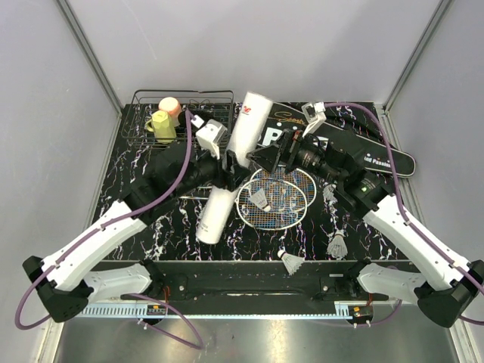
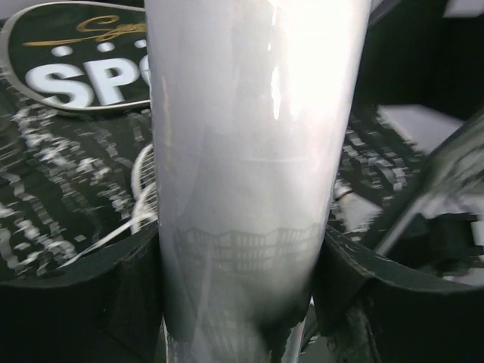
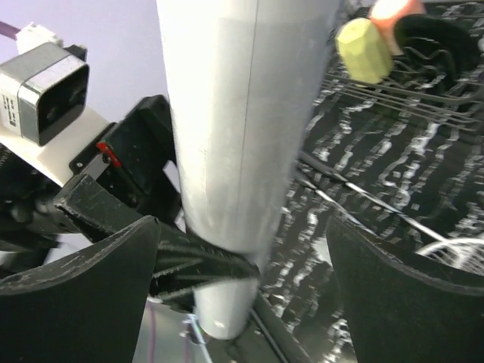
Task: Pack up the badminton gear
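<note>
Grey walls box in a black white-veined marbled desk (image 1: 249,242), both arms reaching to its middle. I see the long white cardboard tube (image 1: 247,125) running diagonally from the back centre toward the front, left of middle. It crosses over the edge of the black racket-shaped bag with white "SPORT" lettering (image 1: 378,155), which lies along the back right.

Left fingers (image 2: 76,310) sit on the tube about mid-length. In the left wrist view the tube (image 2: 249,151) fills the gap and both pads press its sides, so it is held. Right fingers (image 3: 76,295) are spread wide around the tube (image 3: 234,113), with clear space on each side and no contact. I cannot tell if the tube is resting on the desk or lifted.

2 thin dark-shafted rackets with white-strung oval heads (image 1: 291,189) lie overlapped just right of the tube, below the right wrist. I make out 4 small white feathered shuttlecocks: 1 on the strings (image 1: 262,200), 1 near the front edge (image 1: 291,262), 2 further right (image 1: 338,245).

Back left stands a black wire basket (image 1: 151,102) holding a yellow cup (image 1: 161,125) and a pink cup (image 1: 171,106).
</note>
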{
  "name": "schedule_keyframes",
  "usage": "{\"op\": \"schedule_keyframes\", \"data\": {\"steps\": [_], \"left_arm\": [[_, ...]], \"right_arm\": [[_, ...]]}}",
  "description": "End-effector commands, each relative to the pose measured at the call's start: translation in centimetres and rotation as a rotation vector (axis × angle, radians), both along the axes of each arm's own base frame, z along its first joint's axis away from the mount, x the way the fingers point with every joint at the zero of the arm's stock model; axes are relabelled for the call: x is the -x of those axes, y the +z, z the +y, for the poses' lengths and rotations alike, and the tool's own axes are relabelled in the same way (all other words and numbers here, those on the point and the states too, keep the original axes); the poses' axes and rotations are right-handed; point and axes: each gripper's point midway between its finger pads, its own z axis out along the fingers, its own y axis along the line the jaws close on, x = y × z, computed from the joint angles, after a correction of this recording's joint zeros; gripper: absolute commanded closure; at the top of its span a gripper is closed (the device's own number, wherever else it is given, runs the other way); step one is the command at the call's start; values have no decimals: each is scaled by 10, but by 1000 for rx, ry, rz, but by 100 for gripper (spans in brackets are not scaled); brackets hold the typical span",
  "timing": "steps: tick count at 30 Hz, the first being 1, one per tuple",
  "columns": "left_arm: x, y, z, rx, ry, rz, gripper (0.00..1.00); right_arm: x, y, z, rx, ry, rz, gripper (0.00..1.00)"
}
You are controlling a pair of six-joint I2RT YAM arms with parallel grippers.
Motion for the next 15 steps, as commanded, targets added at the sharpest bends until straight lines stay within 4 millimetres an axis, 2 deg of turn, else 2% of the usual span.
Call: {"op": "schedule_keyframes", "data": {"steps": [1,2,4,5,6,7,8,9,10,11,12,13,15], "left_arm": [[-14,-5,54,-147,177,-169,46],[-13,-23,60,-197,181,-172,47],[-7,-25,71,-235,159,-241,47],[-3,-39,71,-265,124,-244,47],[7,-33,72,-249,78,-280,47],[12,-34,73,-261,49,-309,48],[17,-42,73,-269,20,-316,48],[28,-33,74,-237,-14,-354,48],[30,-32,78,-244,-18,-378,48],[35,-36,76,-239,-48,-385,49],[41,-30,78,-218,-59,-411,50],[42,-31,79,-224,-69,-422,50],[47,-33,77,-223,-101,-426,53]], "right_arm": [[5,-17,-41,319,-66,-143,0],[5,-18,-45,344,-70,-152,0],[12,-13,-51,405,-40,-164,0],[14,-10,-52,427,-29,-163,0],[19,-15,-58,473,-19,-133,1],[17,7,-59,466,-33,-154,2],[20,14,-59,470,-21,-158,3],[26,14,-61,494,9,-137,7],[35,35,-53,457,67,-162,9],[41,42,-49,443,113,-164,11],[49,43,-45,439,163,-147,18],[55,53,-36,408,227,-154,22],[59,60,-30,381,266,-160,27]]}}
